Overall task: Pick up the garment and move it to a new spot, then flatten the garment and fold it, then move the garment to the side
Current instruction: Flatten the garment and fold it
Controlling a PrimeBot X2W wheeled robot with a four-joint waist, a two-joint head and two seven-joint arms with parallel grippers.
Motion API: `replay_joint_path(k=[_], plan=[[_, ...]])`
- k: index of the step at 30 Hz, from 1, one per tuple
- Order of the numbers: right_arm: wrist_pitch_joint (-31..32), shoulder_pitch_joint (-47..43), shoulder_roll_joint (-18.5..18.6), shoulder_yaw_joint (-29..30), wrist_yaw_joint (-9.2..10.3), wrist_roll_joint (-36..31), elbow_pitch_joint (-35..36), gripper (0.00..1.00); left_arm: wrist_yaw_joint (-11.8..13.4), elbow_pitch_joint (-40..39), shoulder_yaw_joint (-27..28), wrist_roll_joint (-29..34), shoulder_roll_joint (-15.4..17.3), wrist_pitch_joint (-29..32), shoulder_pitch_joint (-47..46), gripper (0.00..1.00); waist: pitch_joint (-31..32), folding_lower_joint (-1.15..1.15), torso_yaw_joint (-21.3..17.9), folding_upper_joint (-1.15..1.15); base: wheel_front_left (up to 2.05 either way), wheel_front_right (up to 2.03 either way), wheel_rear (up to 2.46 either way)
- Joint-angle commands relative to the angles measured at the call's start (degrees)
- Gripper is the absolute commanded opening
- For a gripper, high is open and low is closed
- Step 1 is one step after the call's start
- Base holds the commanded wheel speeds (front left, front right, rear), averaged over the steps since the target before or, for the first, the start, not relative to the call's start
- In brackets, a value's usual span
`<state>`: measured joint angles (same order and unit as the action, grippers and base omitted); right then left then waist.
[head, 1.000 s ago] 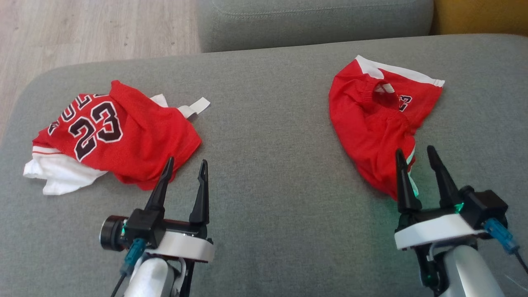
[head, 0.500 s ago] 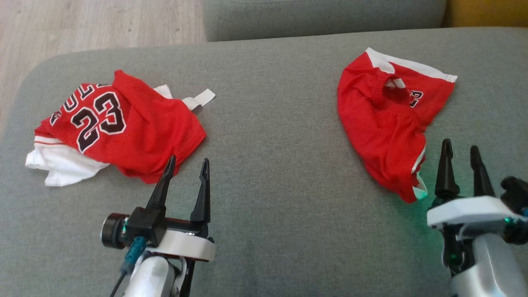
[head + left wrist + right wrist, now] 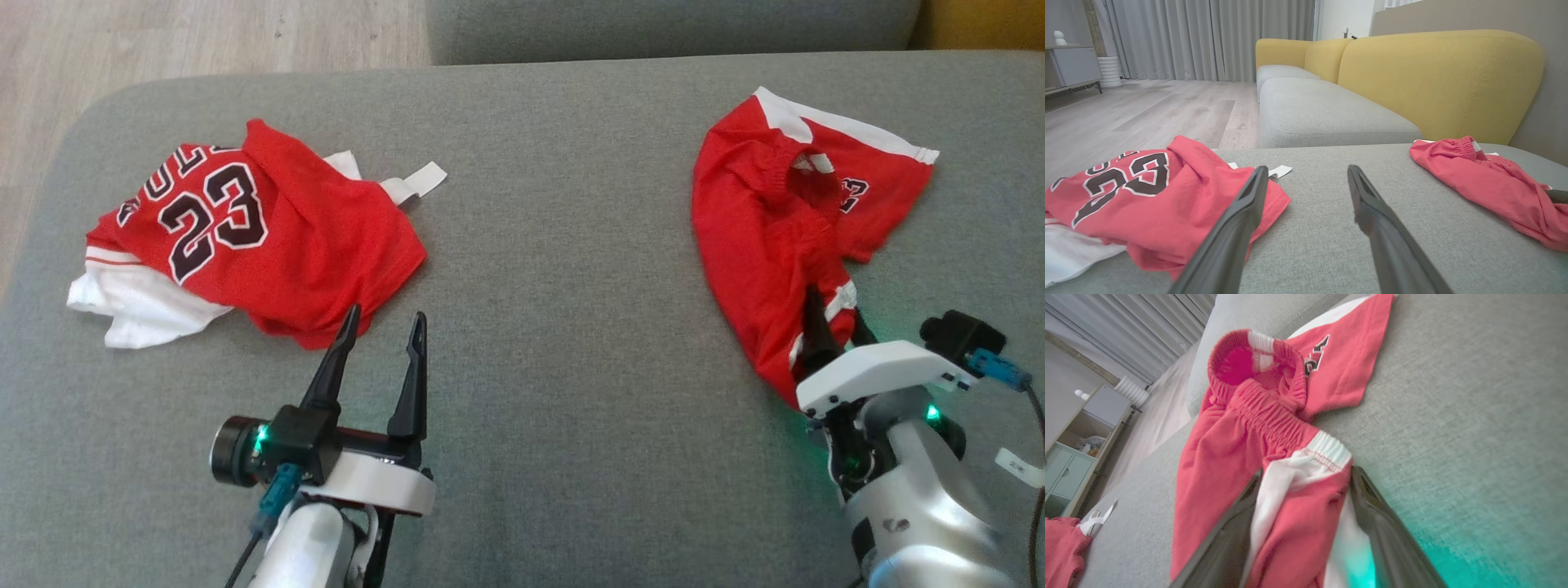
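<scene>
On the right side of the grey seat cushion [image 3: 555,286] lie the red shorts [image 3: 767,237], the garment I am after, bunched up with the elastic waistband gaping and one leg thrown out sideways. My right gripper [image 3: 833,314] has its two fingers spread to either side of the white side panel at the near end of the waistband. Cloth sits between them, but they are not pinched on it. My left gripper [image 3: 386,312] hangs with its fingers apart, just short of the red jersey [image 3: 269,237], touching nothing.

By my reckoning the job is barely begun. The first pick-up is only being lined up, and the shorts are neither flat nor folded, so the move, the flattening, the fold and the final set-aside are all left.

As for writing, the jersey carries a large black "23" outlined in white. Above it runs an arc of letters that I can only partly see. The shorts show a small number by the waistband, half hidden by a fold, which looks like "23". The white cable tag [image 3: 1019,467] by my right wrist is too small to read.
</scene>
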<state>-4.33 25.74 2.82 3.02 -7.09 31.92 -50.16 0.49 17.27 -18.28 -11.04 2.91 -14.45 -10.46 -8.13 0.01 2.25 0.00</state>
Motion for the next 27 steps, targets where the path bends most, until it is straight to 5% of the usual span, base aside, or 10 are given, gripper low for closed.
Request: replay_joint_path(k=[1,4,5,6,15,22,27], plan=[[-0.3,2.4,0.1,-1.9,-0.40,0.3,0.9,1.00,0.0,-1.5,1.8,0.1,0.0,-0.5,-2.3,1.00,0.0,-0.01,0.1,0.00,0.00,0.00,0.00],[-1.5,3.6,0.1,-3.3,-0.40,1.9,-1.4,0.97,0.0,-1.4,1.7,0.1,0.0,-0.5,-2.2,1.00,0.1,-0.01,0.3,0.00,0.00,0.00,0.00],[-1.9,4.0,0.1,-3.8,-0.40,2.5,-2.0,0.33,0.1,-1.4,1.7,0.1,0.0,-0.5,-2.2,1.00,0.1,-0.01,0.4,0.00,0.00,0.00,0.00],[-2.6,4.3,0.1,-4.3,-0.40,2.9,-2.4,0.00,0.1,-1.4,1.7,0.0,0.0,-0.5,-2.2,1.00,0.1,-0.01,0.4,0.00,0.00,0.00,0.00],[-10.3,6.6,0.1,-4.5,-0.40,-6.8,0.7,0.00,0.5,-1.4,2.0,-0.6,0.0,-0.5,-2.1,1.00,0.7,-0.01,-0.1,0.00,0.00,0.00,0.00],[-10.6,5.7,0.1,-2.8,-0.40,-15.1,13.0,0.00,0.7,-1.4,2.1,-1.2,0.0,-0.5,-1.6,1.00,2.5,-0.01,0.0,0.00,0.00,0.00,0.00],[-9.5,5.4,0.1,-8.4,-0.40,-18.9,20.8,0.00,0.8,-1.7,1.8,-1.6,0.0,-0.5,-1.5,1.00,2.9,-0.01,0.5,0.00,0.00,0.00,0.00]])
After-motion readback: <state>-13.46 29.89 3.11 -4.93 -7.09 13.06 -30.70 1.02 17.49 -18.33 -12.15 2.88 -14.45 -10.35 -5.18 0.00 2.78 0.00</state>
